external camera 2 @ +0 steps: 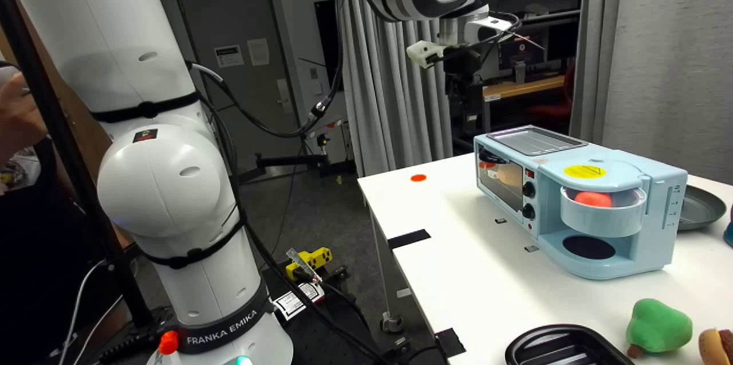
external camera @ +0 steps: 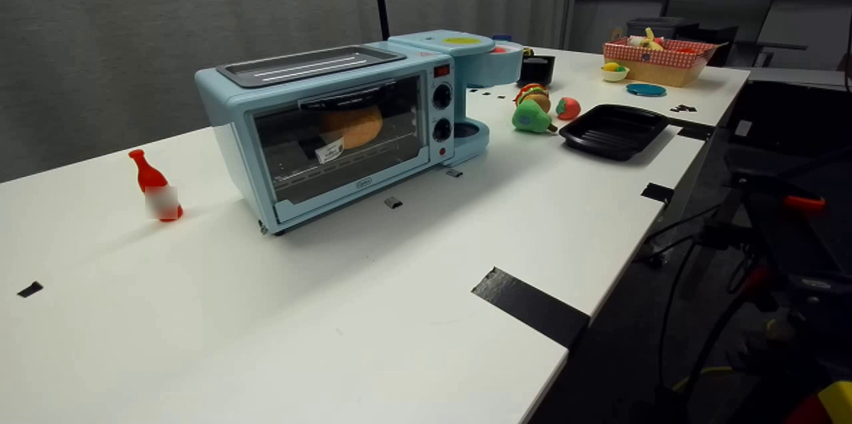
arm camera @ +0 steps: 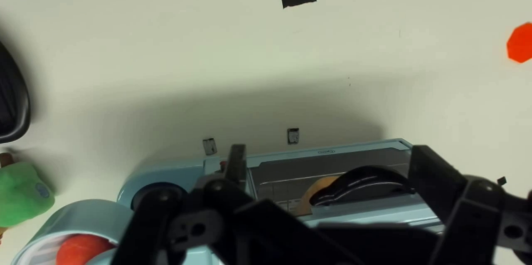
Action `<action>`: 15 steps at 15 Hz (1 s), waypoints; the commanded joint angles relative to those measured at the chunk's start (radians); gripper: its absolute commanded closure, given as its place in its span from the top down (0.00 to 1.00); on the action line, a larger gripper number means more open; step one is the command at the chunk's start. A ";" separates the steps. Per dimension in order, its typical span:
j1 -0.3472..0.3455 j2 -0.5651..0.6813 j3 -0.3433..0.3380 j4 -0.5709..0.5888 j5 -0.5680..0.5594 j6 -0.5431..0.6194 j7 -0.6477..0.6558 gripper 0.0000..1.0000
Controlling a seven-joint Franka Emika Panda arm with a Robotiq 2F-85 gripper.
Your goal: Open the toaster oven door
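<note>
Red bottle (external camera: 154, 188) on the counter (external camera: 319, 317) at the left in an exterior view, then the toaster oven (external camera: 233, 134) with its door (external camera: 363, 159) looking closed and a black handle (external camera: 347, 98) along the top edge, then the knobs (external camera: 442, 96) (stay off those). The jaws hang above, spread apart with nothing in them, but the spread runs along the handle, so I'd give them a quarter turn or just hook one side behind it. Then pull gently, out and down in an arc since it's probably hinged at the bottom, or you might drag the toaster oven.
</note>
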 commanded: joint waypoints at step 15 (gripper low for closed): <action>0.069 0.241 0.006 0.116 0.249 0.211 0.337 1.00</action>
